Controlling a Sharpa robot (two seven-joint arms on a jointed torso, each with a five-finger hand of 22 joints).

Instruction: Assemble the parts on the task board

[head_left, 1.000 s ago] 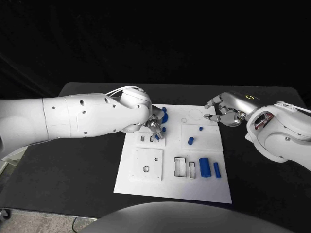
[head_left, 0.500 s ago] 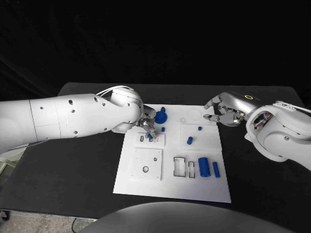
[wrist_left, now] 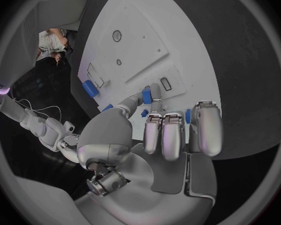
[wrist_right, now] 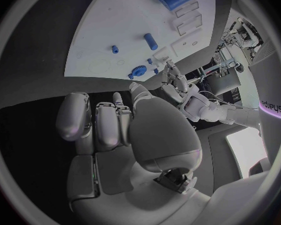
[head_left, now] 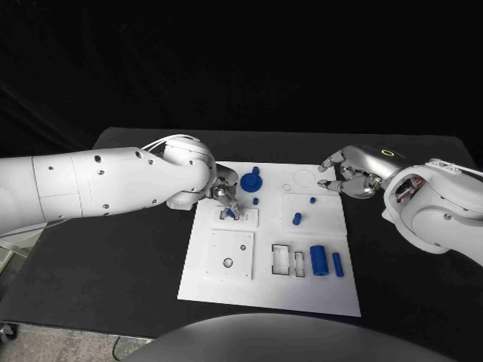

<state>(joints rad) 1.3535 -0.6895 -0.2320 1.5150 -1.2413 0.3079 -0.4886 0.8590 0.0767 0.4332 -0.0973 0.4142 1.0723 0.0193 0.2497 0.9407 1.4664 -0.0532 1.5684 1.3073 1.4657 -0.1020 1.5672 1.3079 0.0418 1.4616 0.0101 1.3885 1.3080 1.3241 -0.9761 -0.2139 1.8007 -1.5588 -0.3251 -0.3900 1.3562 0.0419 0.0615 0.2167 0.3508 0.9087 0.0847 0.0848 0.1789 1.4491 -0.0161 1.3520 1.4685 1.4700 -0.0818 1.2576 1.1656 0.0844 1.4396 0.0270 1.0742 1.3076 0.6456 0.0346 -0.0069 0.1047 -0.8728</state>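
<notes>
The left hand (head_left: 222, 197) is down over the far-left part of the task board (head_left: 241, 283), pinching a small blue part (wrist_left: 147, 96) between thumb and a fingertip, the other fingers curled alongside. It hovers right above the pair of narrow slots (head_left: 237, 216) in the raised white block. That piece looks like hard, light plastic, smooth enough to twist in the pinch, so I'd judge a hold across its short sides, low near the tip, keeps it from rotating as it goes in.

Just beside the hand stands the round blue knob (head_left: 250, 181), with a short blue peg (head_left: 256, 200) near it; both sit close enough to be nudged if the fingers swing outward. Further along the board lie another small peg (head_left: 297, 219), a larger blue cylinder (head_left: 319, 259) and a slimmer one (head_left: 337, 264), well apart from the work.

The right hand (head_left: 349, 173) hangs off the board's far-right corner, fingers curled in and holding nothing, leaving the middle open. The black table (head_left: 122, 256) around the board gives plenty of room to withdraw leftward.
</notes>
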